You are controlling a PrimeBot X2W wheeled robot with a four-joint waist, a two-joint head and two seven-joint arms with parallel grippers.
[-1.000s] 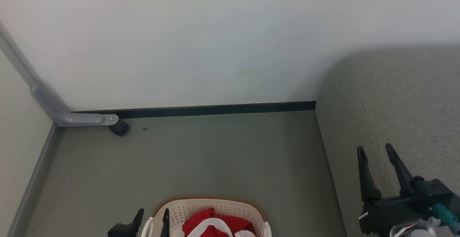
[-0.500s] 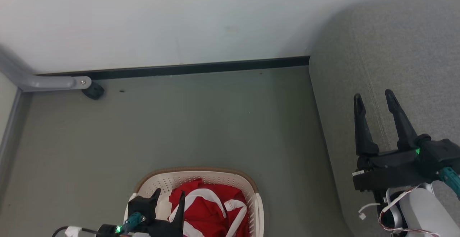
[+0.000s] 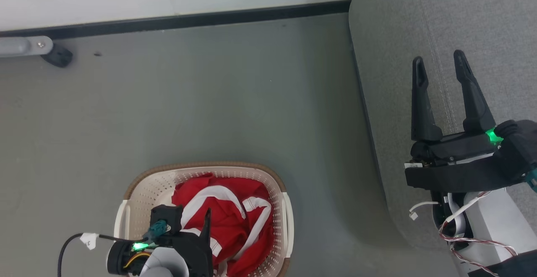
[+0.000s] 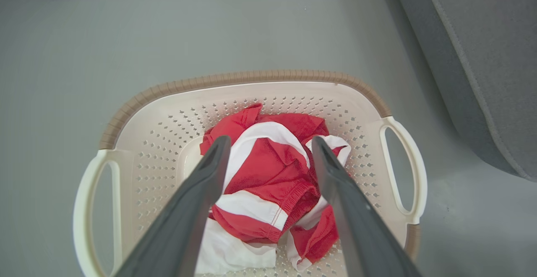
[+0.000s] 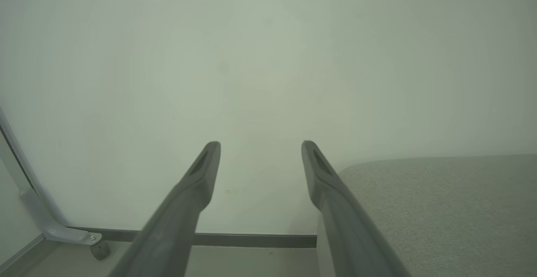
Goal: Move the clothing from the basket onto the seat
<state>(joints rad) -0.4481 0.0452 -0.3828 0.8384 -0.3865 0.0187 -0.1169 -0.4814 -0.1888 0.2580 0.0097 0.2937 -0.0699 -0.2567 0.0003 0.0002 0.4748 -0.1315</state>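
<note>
Clothing heaped in basket, on floor beside seat. My left gripper hangs over heap, fingers apart, nothing held; right gripper also apart. I should lower straight and pinch middle red fold, away from basket wall.

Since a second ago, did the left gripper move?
Yes. Judged against the basket in the head view, the left gripper went from the basket's left wall to over the clothing in its middle. The camera tilted down too.
</note>
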